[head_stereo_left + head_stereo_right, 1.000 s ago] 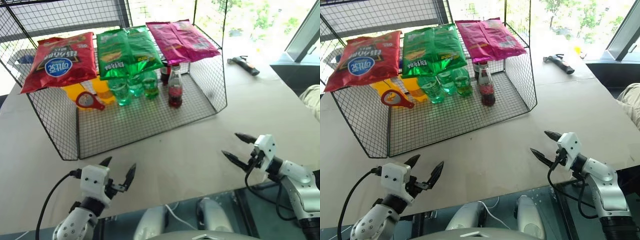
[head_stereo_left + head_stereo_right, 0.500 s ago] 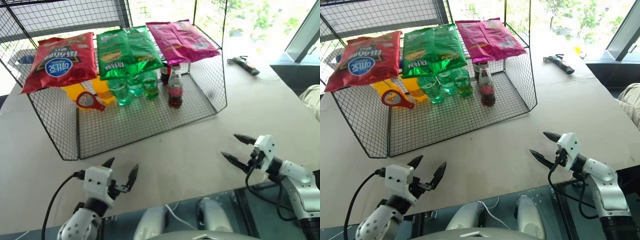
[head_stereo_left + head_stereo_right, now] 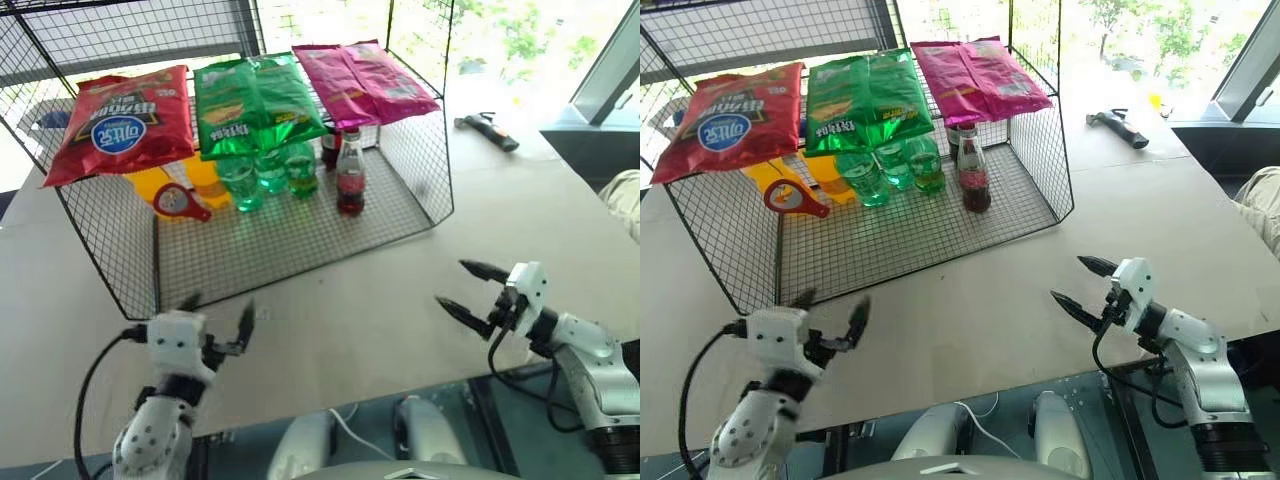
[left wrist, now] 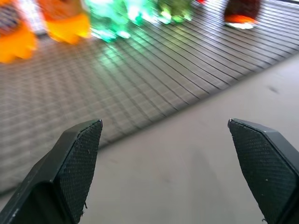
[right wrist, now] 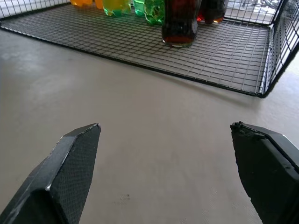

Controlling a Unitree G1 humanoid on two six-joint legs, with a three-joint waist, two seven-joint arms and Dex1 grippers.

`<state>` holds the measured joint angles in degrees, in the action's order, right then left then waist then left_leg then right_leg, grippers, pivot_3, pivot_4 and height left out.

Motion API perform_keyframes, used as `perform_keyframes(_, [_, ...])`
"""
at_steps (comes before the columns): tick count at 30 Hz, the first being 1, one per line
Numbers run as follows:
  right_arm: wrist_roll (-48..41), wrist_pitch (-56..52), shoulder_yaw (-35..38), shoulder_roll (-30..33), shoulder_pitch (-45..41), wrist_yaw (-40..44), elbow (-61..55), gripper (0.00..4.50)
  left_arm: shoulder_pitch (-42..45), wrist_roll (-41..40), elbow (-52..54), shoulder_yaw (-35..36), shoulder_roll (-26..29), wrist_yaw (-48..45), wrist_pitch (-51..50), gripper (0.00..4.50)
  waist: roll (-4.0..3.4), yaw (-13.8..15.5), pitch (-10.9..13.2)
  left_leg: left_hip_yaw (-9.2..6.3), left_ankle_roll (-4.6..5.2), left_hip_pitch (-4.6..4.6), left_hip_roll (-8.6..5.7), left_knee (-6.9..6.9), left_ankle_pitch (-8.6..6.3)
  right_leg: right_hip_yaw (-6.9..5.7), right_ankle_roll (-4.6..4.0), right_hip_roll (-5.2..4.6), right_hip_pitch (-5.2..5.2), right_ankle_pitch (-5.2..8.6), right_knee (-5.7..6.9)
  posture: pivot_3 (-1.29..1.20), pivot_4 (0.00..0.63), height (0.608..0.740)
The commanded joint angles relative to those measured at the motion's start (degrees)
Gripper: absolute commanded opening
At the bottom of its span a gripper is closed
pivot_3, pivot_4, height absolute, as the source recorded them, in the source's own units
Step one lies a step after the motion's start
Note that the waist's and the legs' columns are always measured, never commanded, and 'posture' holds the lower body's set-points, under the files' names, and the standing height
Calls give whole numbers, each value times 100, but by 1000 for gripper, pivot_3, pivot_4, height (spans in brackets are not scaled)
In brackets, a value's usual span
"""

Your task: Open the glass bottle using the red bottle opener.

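Note:
The glass bottle (image 3: 350,180) with dark cola and a red label stands upright on the wire rack's lower shelf, toward its right side. The red bottle opener (image 3: 178,202) lies on the same shelf at the left, ring head up front. My left gripper (image 3: 218,308) hovers open over the table just in front of the rack's front left edge, holding nothing. My right gripper (image 3: 452,284) is open and empty over the table at the right, pointing left toward the rack. In the right wrist view the bottle's base (image 5: 180,28) stands ahead of the open fingers.
The wire rack (image 3: 300,262) carries red, green and pink chip bags (image 3: 255,100) on top. Green plastic bottles (image 3: 270,170), orange bottles and a darker bottle share the lower shelf. A dark hammer-like tool (image 3: 488,130) lies at the far right. The table's front edge is near both arms.
My left gripper has risen and moved forward toward the rack's front edge. My right gripper has shifted slightly left. Both stay open.

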<state>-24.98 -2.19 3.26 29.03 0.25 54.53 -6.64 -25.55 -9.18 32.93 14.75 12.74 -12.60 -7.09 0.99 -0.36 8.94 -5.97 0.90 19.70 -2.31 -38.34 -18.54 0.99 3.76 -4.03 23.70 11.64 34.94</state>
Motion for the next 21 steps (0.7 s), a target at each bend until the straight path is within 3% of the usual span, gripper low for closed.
perform_keyframes(1, [-796, -762, -207, -70, -308, 32, -1013, 4500, 640, 266, 80, 409, 8, 623, -124, 4449, -1, 4, 0, 0, -4, 0, 0, 0, 2, 0, 0, 0, 0, 0, 0, 0, 150, 740])
perform_keyframes(9, [-1482, -1678, -374, -298, -1024, -453, -1853, 4500, 2247, 647, -329, 689, 390, 1191, -583, 4449, 10, 62, -14, -13, -11, 3, -24, -7, 6, -7, -2, 0, 2, -9, 2, 0, 150, 740])
perform_keyframes(17, [-1404, -1694, -347, -398, -1221, -643, -1836, 4500, 2926, 361, -1225, 539, 889, 530, -421, 4449, 8, 100, -14, -16, -12, 7, -32, -3, 6, -6, -2, -3, 10, -9, 2, 0, 150, 740])
perform_keyframes(21, [-1369, -1670, -367, -439, -1161, -728, -1901, 4500, 3036, 197, -1461, 578, 943, 289, -270, 3247, 8, 102, -13, -17, -12, 7, -31, -2, 6, -5, -2, -4, 11, -9, 1, 0, 150, 740])
